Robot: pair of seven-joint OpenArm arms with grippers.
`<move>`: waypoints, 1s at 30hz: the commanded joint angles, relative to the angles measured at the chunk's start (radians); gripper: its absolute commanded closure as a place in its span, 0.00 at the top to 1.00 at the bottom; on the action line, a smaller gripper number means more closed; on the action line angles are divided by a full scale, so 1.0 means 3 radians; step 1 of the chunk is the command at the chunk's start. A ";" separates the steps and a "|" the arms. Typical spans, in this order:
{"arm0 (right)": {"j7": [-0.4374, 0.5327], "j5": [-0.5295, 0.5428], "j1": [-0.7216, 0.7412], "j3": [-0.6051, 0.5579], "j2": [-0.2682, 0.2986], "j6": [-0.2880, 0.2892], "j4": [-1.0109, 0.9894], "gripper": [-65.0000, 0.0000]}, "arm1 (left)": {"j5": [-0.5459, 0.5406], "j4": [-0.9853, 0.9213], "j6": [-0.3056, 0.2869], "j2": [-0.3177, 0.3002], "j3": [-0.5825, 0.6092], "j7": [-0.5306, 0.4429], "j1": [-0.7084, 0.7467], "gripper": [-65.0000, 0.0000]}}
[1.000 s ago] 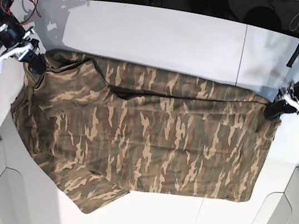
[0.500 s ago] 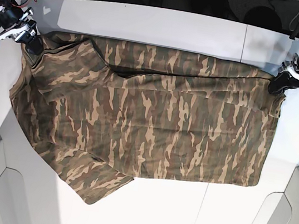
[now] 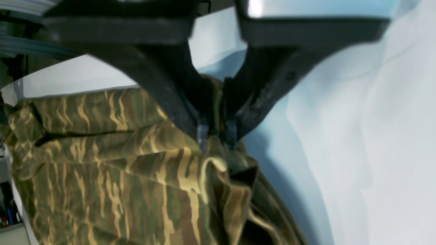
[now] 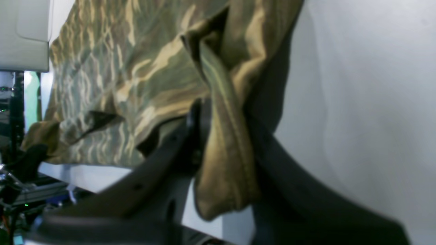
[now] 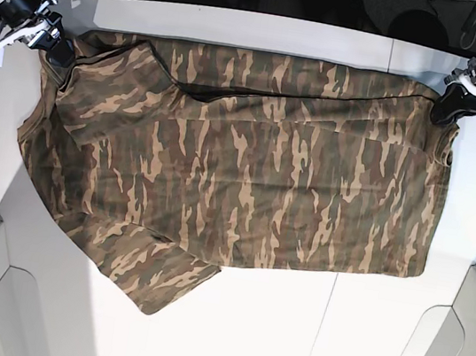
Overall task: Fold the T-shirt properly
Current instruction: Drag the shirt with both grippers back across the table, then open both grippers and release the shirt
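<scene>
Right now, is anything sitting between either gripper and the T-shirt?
No. The left gripper and right gripper each have their jaws shut on a far corner of the T-shirt; nothing else lies on the table.

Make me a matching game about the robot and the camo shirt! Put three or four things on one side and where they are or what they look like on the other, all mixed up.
Things:
1. T-shirt
2. left gripper
3. right gripper
4. table

Descriptions:
A. white and flat
B. shut on a far shirt corner, at the base view's right
C. brown, olive and tan, spread out
D. shut on a far shirt corner, at the base view's left

Pairs: 1-C, 2-B, 3-D, 4-A
</scene>
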 commanded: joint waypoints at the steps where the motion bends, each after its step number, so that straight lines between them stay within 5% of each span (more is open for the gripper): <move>1: 0.0004 0.0112 -0.0041 0.0025 0.0056 0.0041 0.0060 0.00 | -0.0066 0.0052 -0.0054 -0.0047 -0.0027 -0.0055 0.0038 0.00; 19: 0.0010 -0.0022 -0.0099 0.0161 0.0053 0.0037 0.0060 0.00 | -0.0013 0.0055 -0.0054 0.0070 -0.0027 -0.0055 0.0099 0.00; 22: 0.0069 -0.0029 -0.0099 0.0161 0.0053 0.0037 0.0060 0.00 | 0.0009 0.0055 -0.0054 0.0066 -0.0027 -0.0055 0.0090 0.23; 25: 0.0118 -0.0088 -0.0092 0.0163 0.0053 0.0038 0.0060 0.30 | 0.0074 0.0055 -0.0054 0.0066 -0.0027 -0.0055 0.0089 0.47; 27: 0.0161 -0.0151 -0.0079 0.0165 0.0055 0.0037 0.0060 0.47 | 0.0092 0.0055 -0.0054 0.0064 -0.0027 -0.0056 0.0089 0.52; 30: 0.0168 -0.0160 -0.0019 0.0243 0.0056 0.0037 0.0060 0.50 | 0.0067 0.0056 -0.0054 0.0065 -0.0114 -0.0056 0.0070 0.52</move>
